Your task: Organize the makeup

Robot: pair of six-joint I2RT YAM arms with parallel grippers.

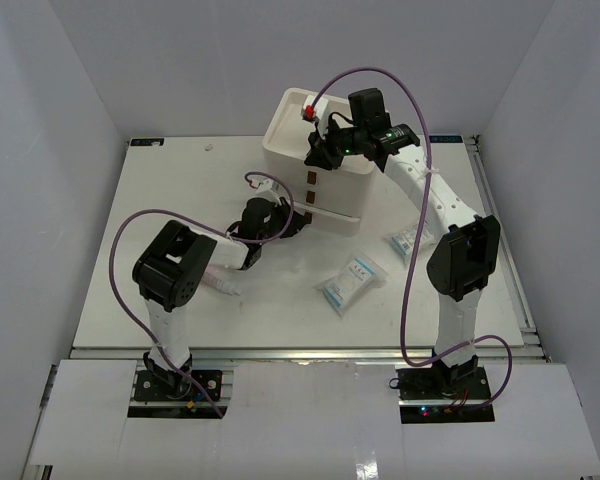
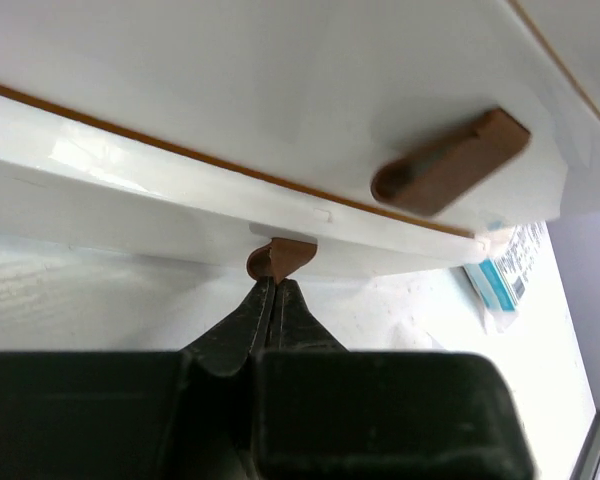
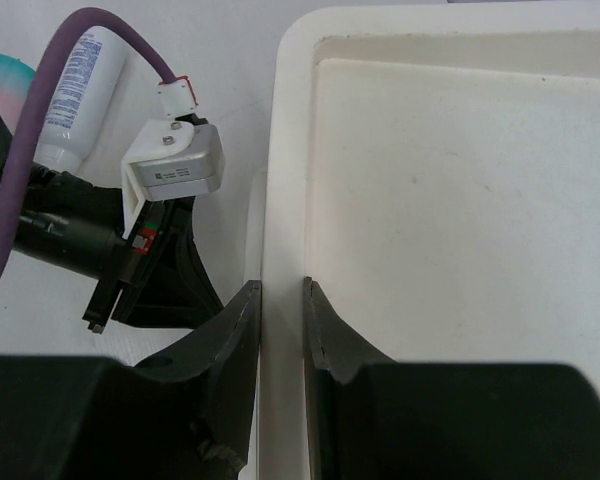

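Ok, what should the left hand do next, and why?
Probably pull straight back to slide the bottom drawer open: the left hand seems pinched on its brown handle, while the right hand clamps the box rim, steadying it.

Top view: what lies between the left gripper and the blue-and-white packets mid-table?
Only bare white table separates the left gripper from the packets, seen in the top view; the drawer box stands beside that stretch, not in it.
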